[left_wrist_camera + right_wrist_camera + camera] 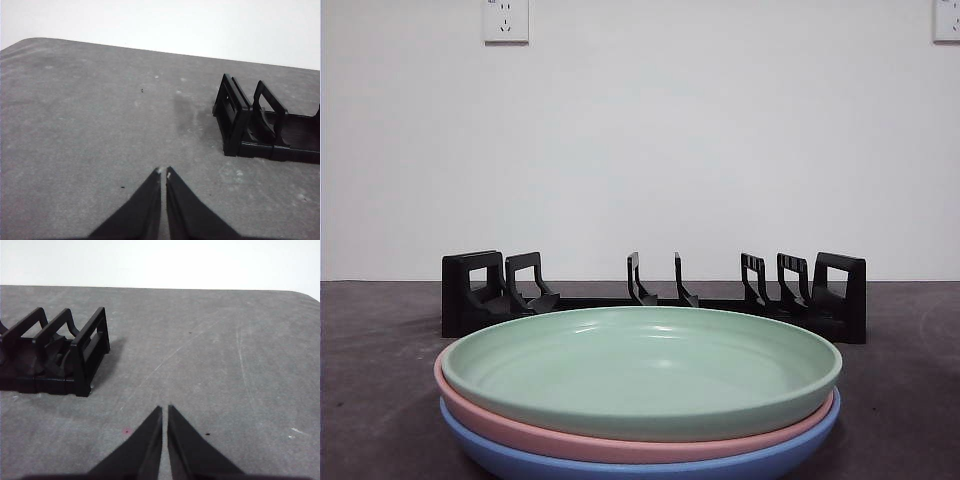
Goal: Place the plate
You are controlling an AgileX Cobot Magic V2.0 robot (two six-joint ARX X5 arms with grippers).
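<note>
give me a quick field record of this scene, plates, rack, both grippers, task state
plates: three stacked, green plate on top, pink plate in the middle, blue plate at the bottom
rack: black plate rack behind the stack, on the grey table, no plate in its slots
left gripper: jaws shut, holding nothing, near one end of the rack
right gripper: jaws shut, holding nothing, near the rack's other end
task state: no plate placed yet
</note>
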